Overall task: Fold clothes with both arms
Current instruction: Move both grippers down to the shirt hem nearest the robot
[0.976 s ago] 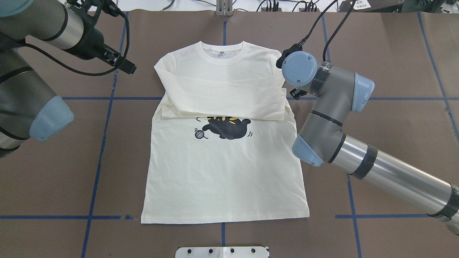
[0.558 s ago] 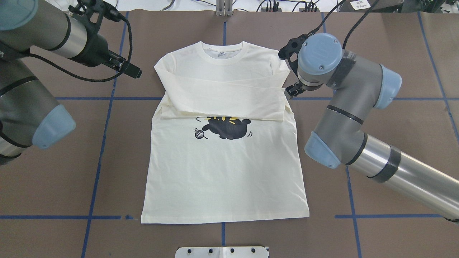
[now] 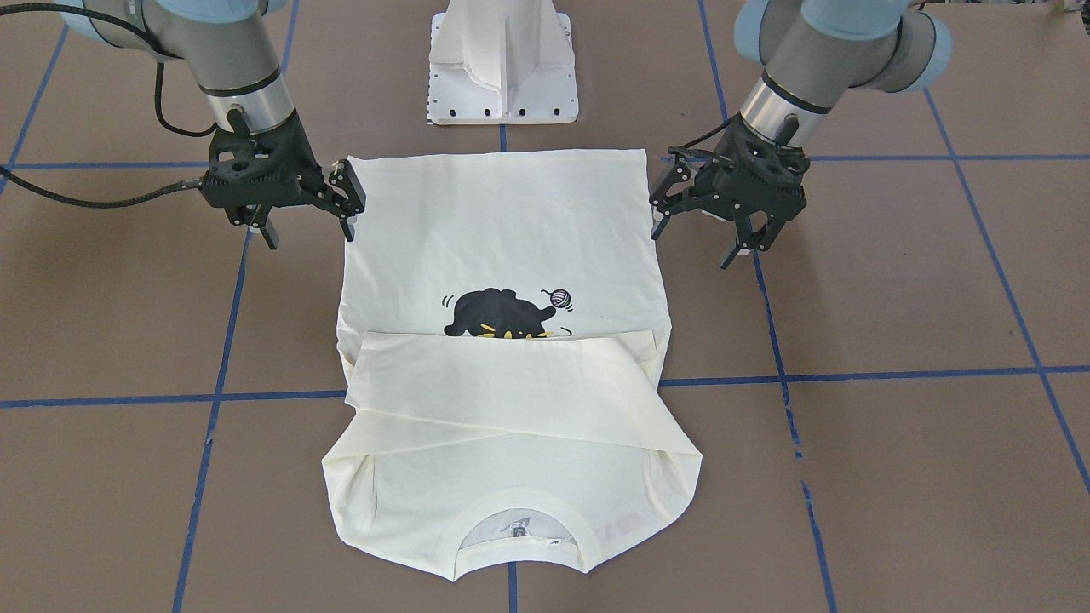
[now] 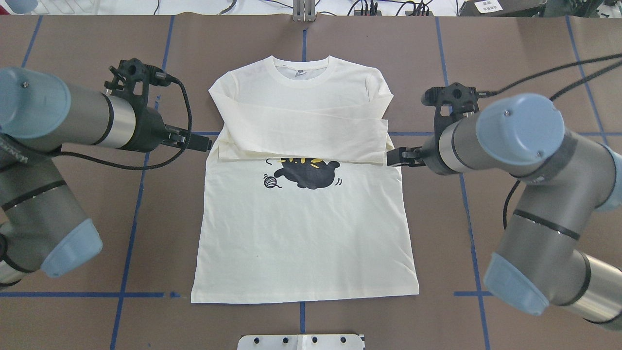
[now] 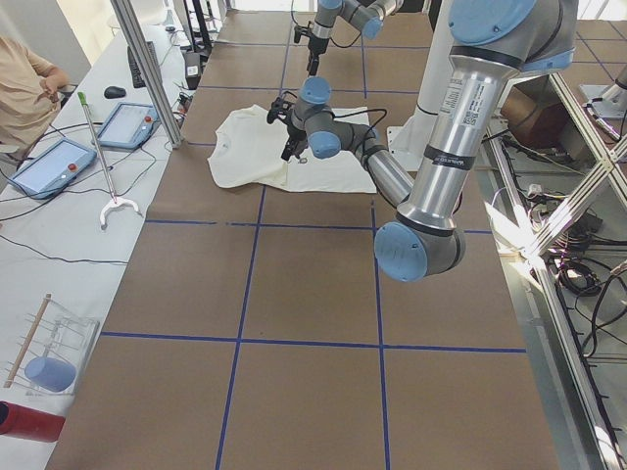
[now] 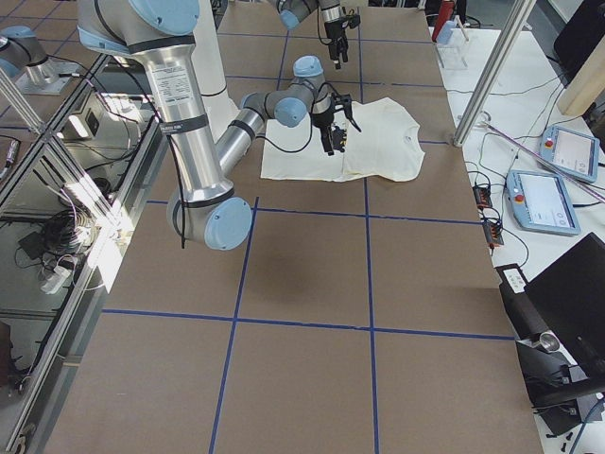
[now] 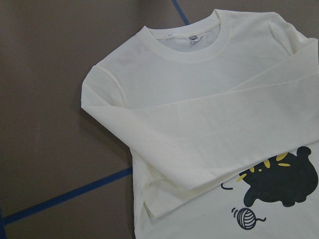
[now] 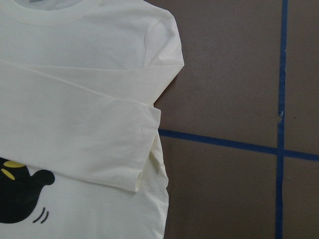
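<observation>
nearest you, on the robot's side of the bench (image 4: 73, 321), the white base pedestal (image 4: 301, 341) sits just short of the shirt's hem. the cream long-sleeved t-shirt (image 4: 301, 243) lies flat and front up in the middle of the bench, with its hem toward the robot and its neck away from it. both side edges run clean from hem to shoulder. a wide band of brown surface crossed by blue tape lines (image 4: 121, 294) shows on either side.

further up is the black cat print (image 4: 306, 175). its top is covered by the two sleeves (image 4: 301, 131), folded across the chest one over the other, with their lower edge nearly straight.

in the overhead view, level with that edge, the left hand (image 3: 694, 238) hangs just outside the shirt's left side, jaws spread and gripping nothing. the right hand (image 3: 308, 230) hangs the same way off the right side, also spread and gripping nothing. you cannot tell whether either fingertip grazes the cloth.

beyond the collar (image 4: 303, 83) a strip of bench runs to the far edge, where cables (image 4: 369, 7) lie.
</observation>
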Controlling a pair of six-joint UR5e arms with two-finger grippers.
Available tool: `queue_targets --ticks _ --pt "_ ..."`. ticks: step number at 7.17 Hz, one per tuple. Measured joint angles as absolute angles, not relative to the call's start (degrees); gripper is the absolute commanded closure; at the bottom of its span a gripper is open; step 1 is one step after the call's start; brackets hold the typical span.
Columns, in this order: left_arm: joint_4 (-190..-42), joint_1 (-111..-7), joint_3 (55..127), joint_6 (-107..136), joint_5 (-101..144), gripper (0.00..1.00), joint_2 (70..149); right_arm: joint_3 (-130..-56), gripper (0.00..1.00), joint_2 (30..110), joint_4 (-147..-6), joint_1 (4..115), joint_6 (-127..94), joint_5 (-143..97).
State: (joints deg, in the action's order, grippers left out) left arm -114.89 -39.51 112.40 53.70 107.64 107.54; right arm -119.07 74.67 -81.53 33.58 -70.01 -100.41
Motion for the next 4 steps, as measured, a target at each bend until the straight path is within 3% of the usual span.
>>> queue_targets --ticks 2,3,4 --pt "-115.3 -31.9 118.1 62.8 101.8 0.0 102.1 -123.5 0.07 86.6 -67.4 22.8 -87.6 -90.8" --pt "-115.3 -27.1 120.3 68.5 98.1 0.2 99.4 -126.2 0.17 91.0 -65.4 17.2 -94.7 -84.9" --pt "-115.2 -21.8 121.4 75.3 94.1 0.37 97.1 -127.8 0.17 93.8 -65.1 13.6 -100.5 -81.7"
